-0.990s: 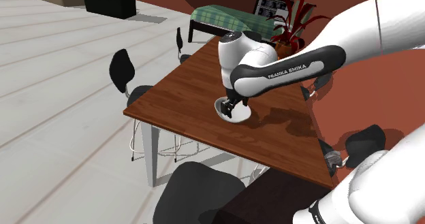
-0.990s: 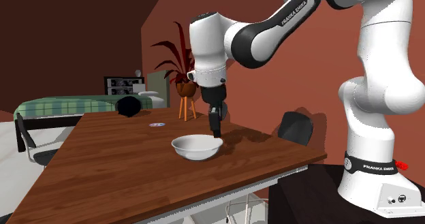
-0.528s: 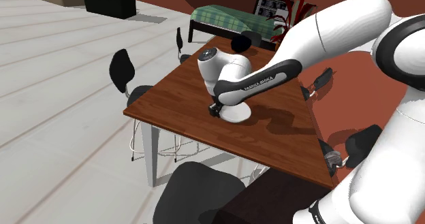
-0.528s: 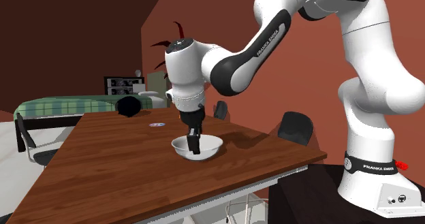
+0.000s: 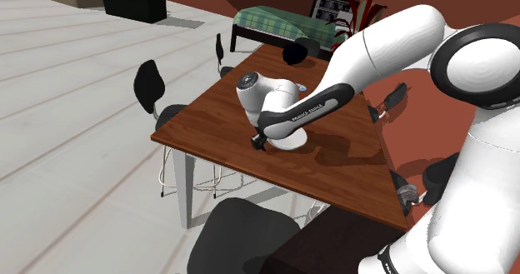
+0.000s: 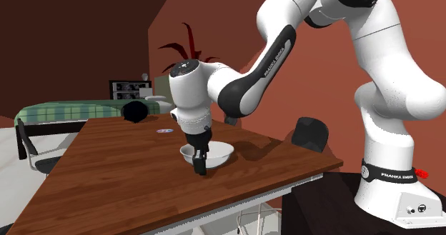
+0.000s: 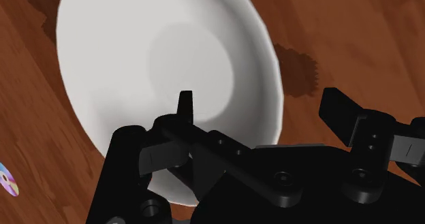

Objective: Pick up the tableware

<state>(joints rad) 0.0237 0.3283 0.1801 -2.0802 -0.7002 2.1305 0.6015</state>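
- The black hand (image 7: 262, 100) stands open astride the rim of the white bowl (image 7: 156, 59): one finger inside, the other outside over bare wood, neither gripping.
- The bowl rests inboard of the brown wooden desk's (image 6: 107, 176) edges, with bare wood all round; a small disc (image 6: 165, 131) lies apart beyond it.
- Black chairs (image 5: 150, 85) line the desk's sides on a pale plank floor (image 5: 67, 106).
- A green plaid bed (image 5: 271, 20) stands by red-brown walls (image 6: 214, 12).
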